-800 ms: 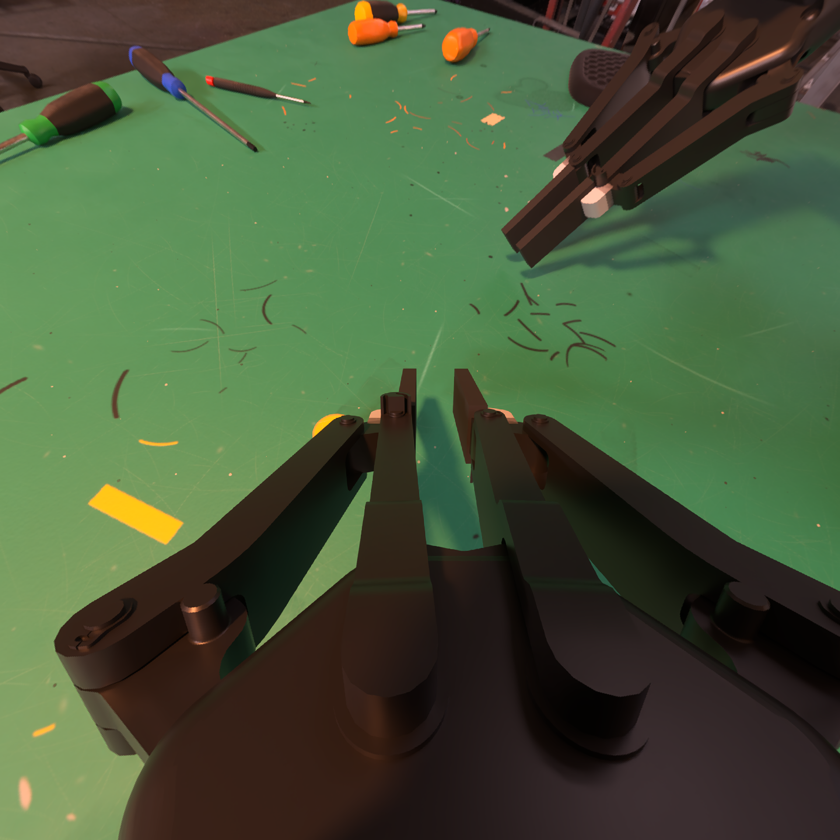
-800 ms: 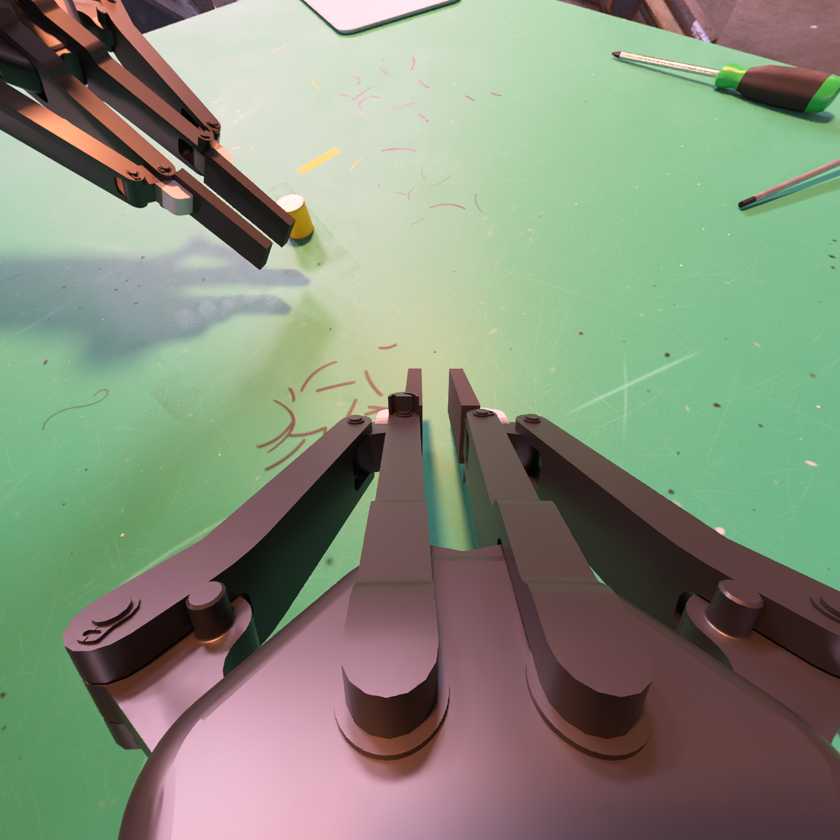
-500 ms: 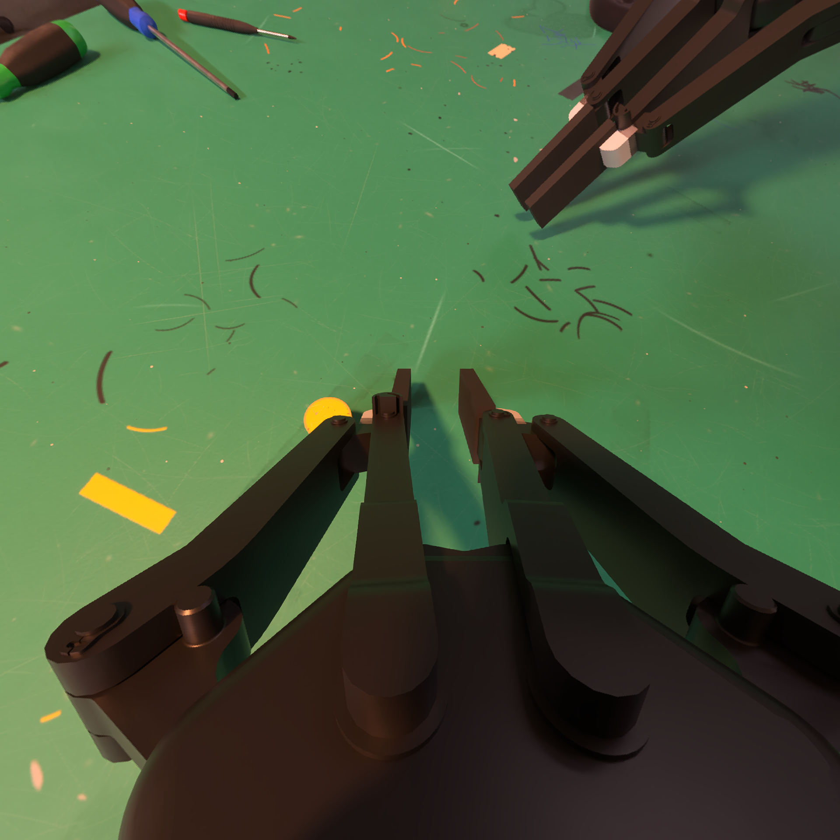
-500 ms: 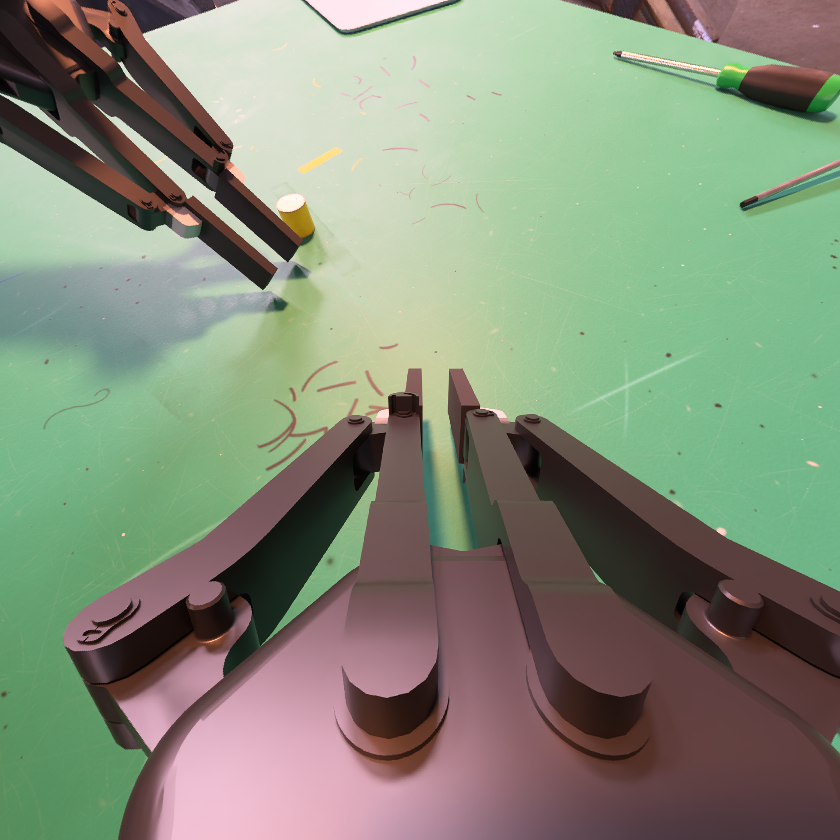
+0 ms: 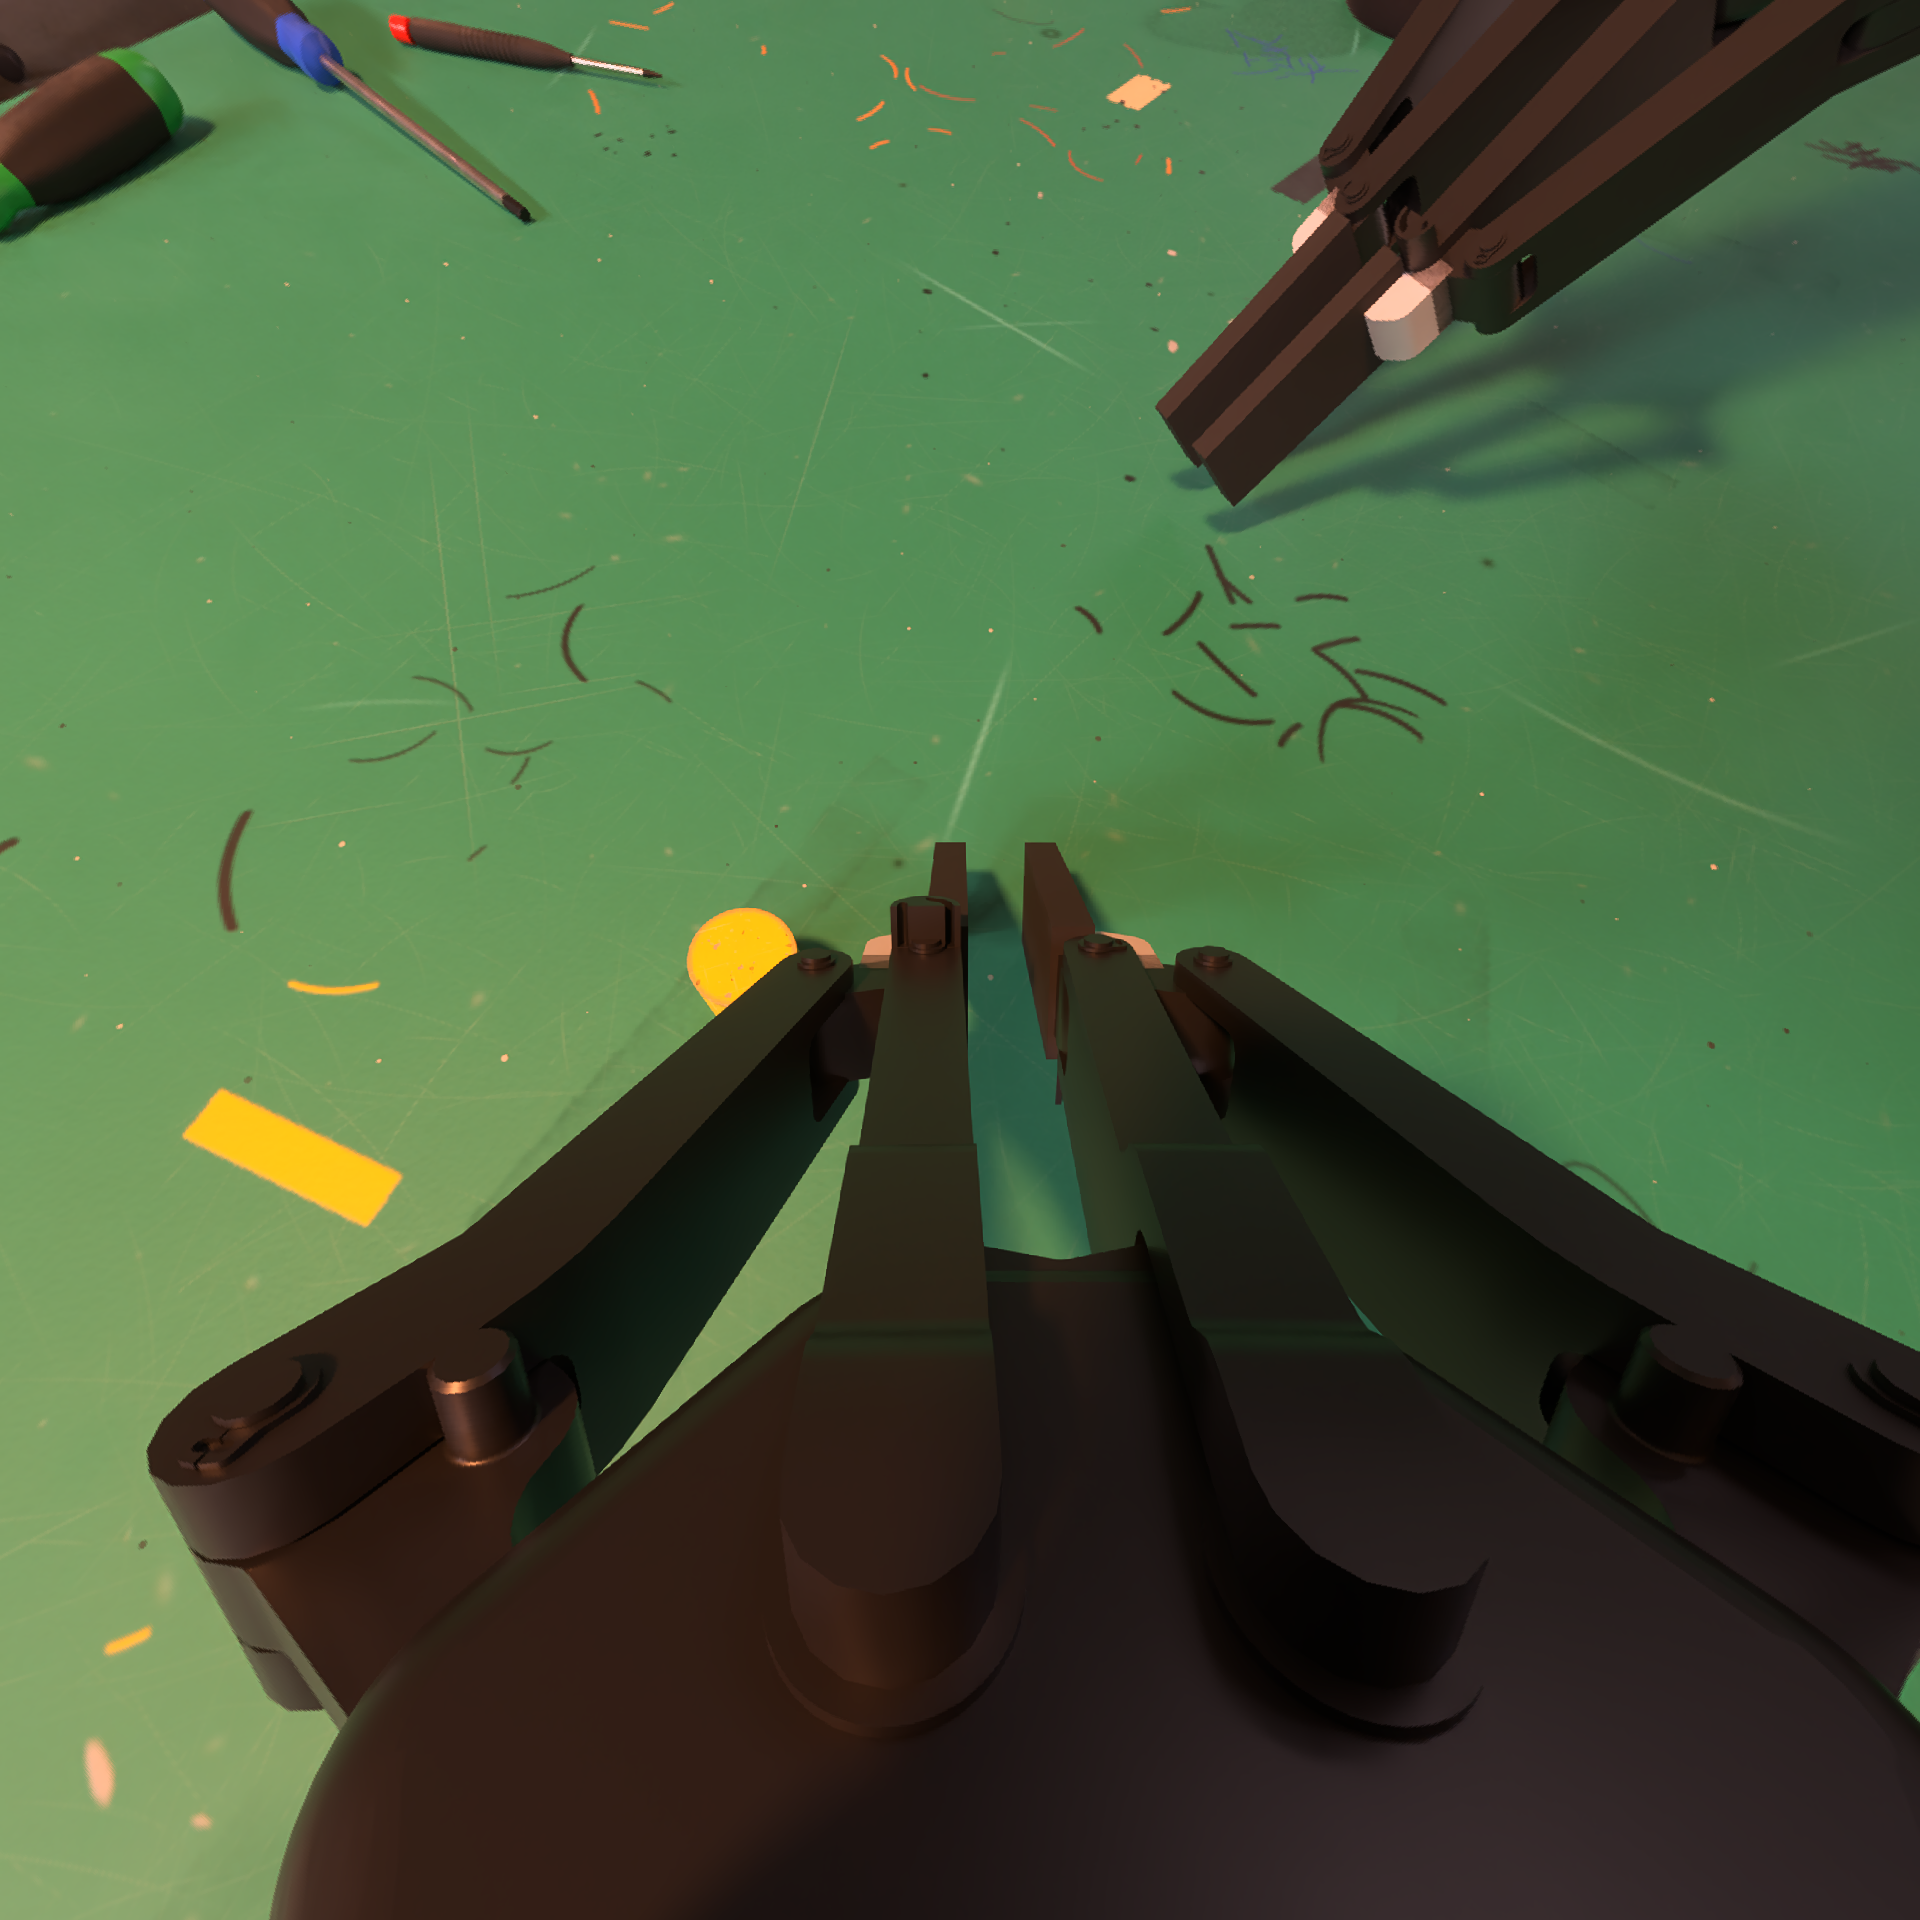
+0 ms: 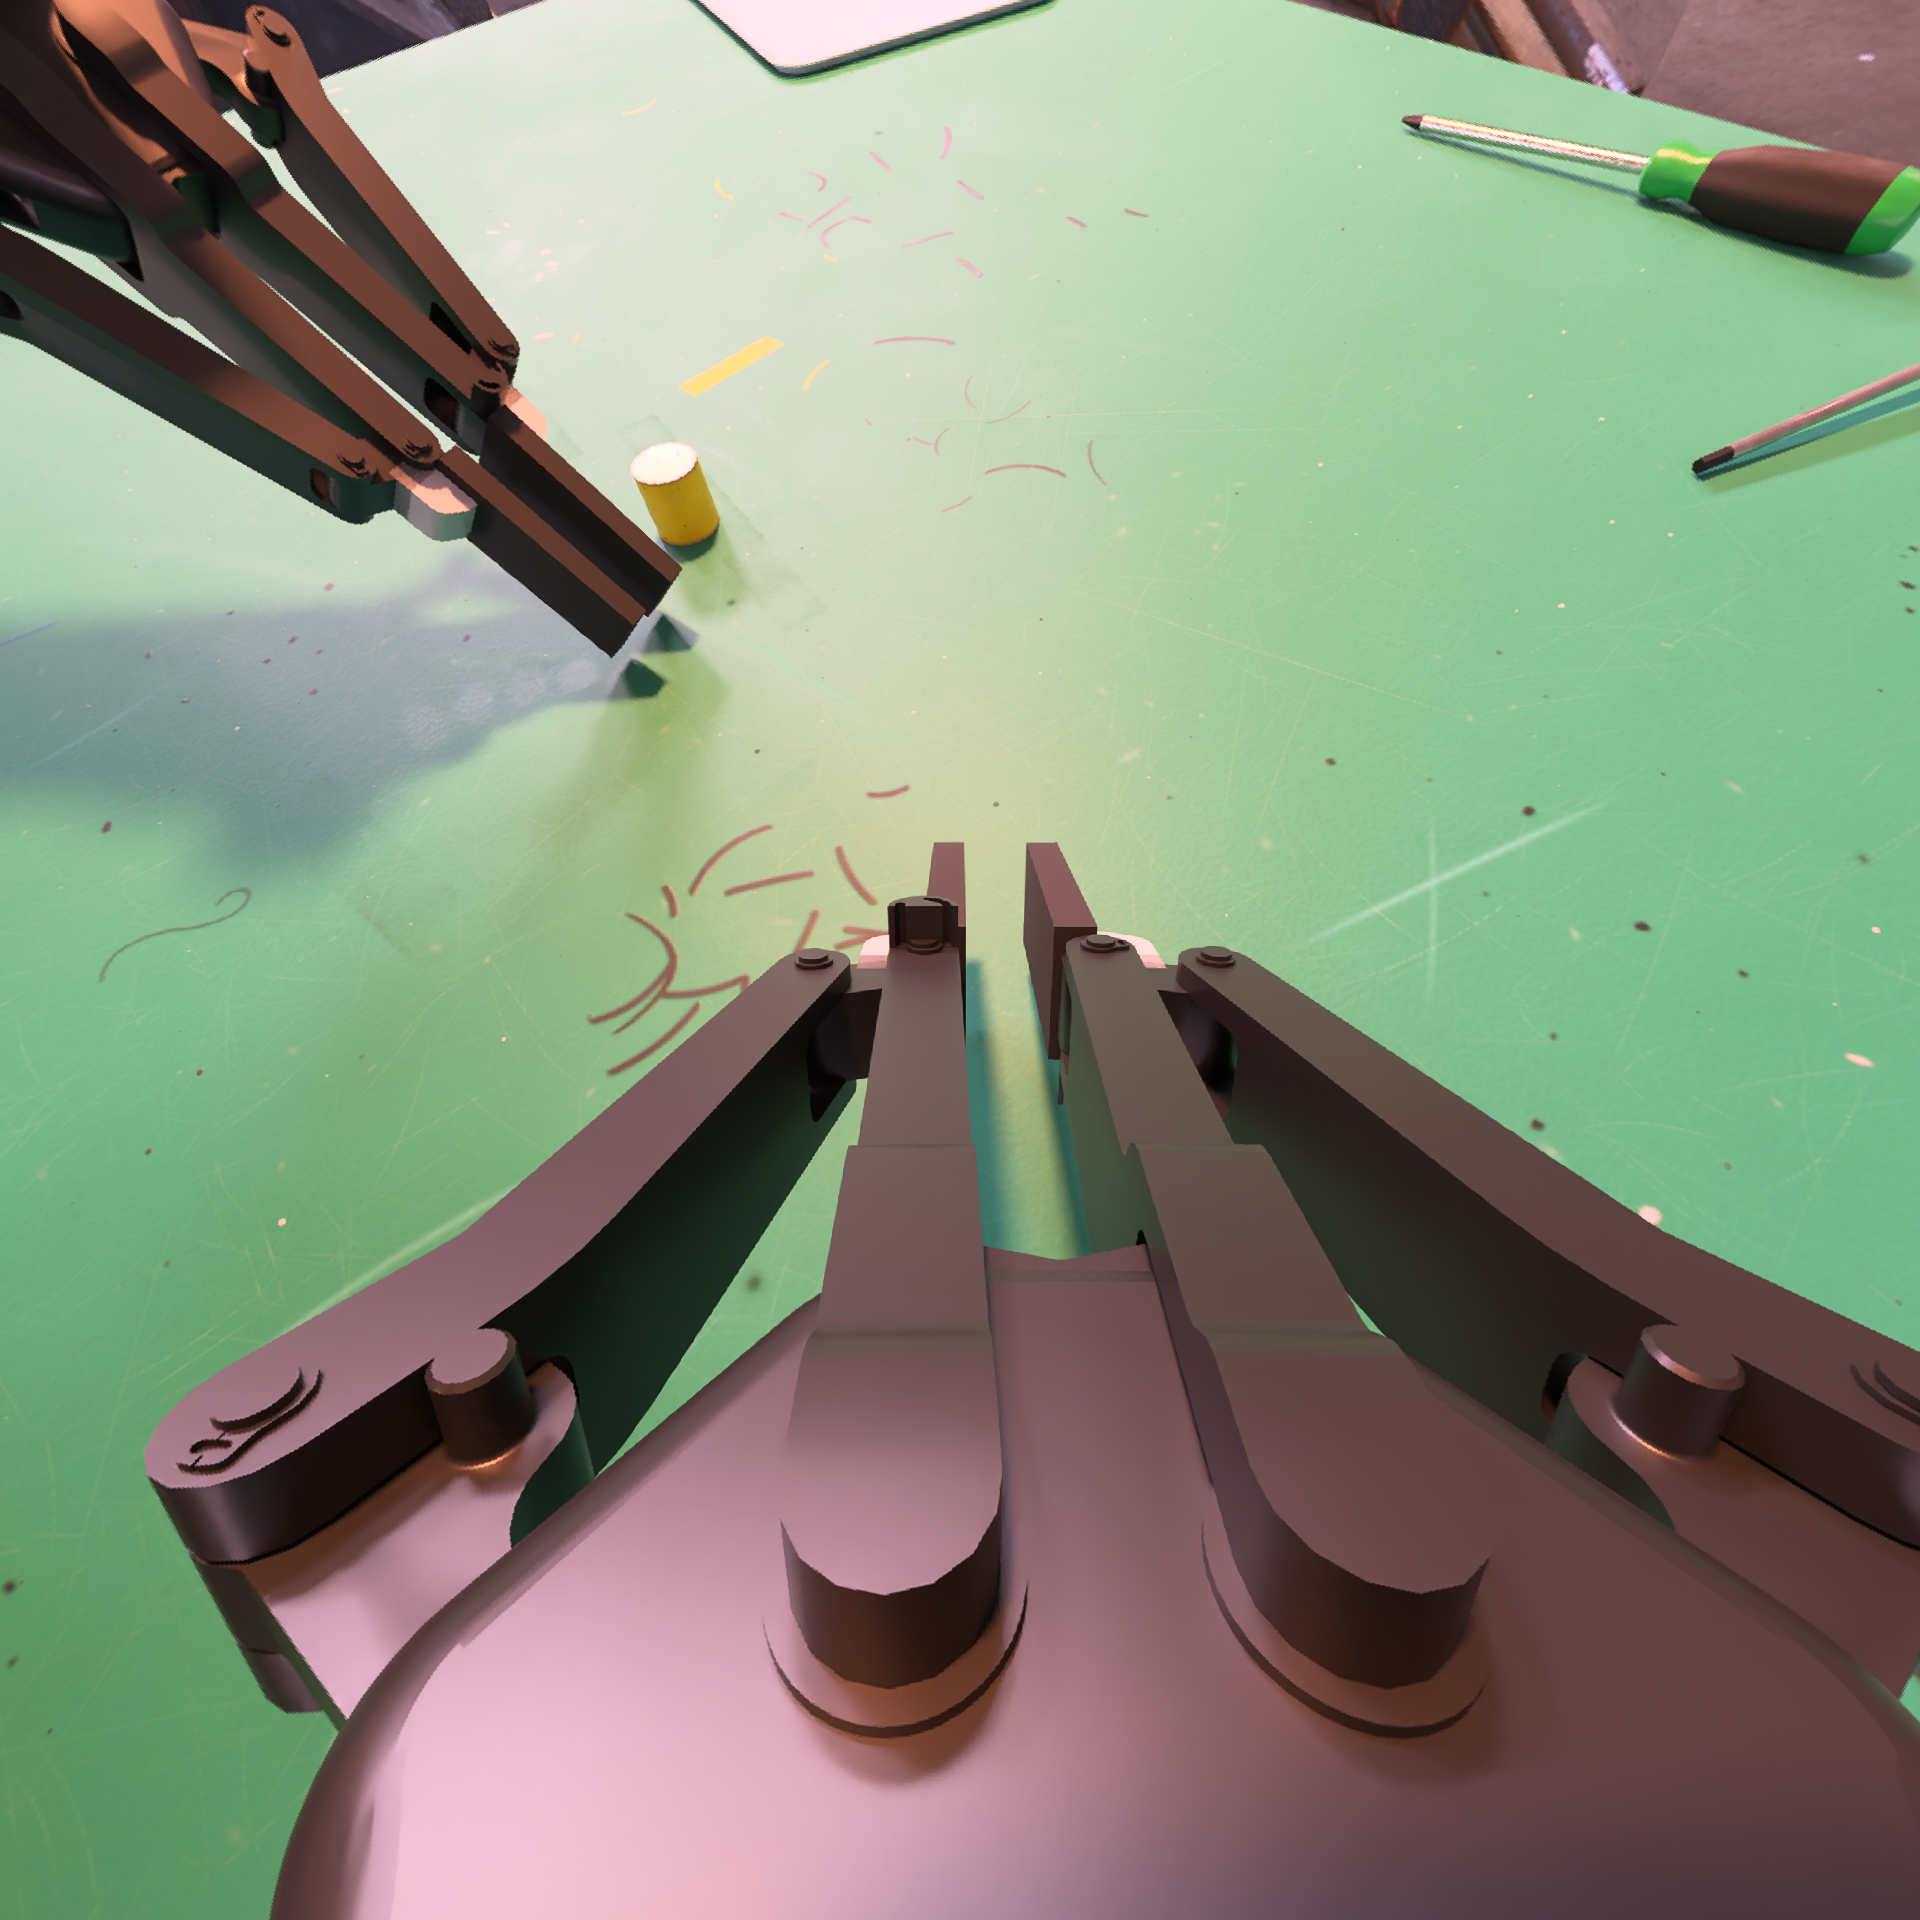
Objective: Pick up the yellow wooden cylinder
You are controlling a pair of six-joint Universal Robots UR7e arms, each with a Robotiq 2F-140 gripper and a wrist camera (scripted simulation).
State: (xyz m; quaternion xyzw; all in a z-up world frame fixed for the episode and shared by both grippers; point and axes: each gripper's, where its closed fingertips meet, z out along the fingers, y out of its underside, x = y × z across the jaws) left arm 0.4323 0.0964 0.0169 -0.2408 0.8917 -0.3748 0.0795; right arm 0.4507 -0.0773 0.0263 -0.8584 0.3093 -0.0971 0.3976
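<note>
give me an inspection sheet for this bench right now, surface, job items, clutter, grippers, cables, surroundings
Surface: green table, scratched, with scattered shavings.
Job's things: yellow wooden cylinder upright, not gripped.
Clutter: green-handled screwdriver, blue-handled screwdriver, red-tipped screwdriver, yellow strip, white pad at the far edge.
Grippers: left gripper nearly shut, tips low beside the cylinder, empty; right gripper nearly shut, empty, apart from the cylinder.
Cables: nothing seen.
Surroundings: dark, indistinct beyond the table.
</note>
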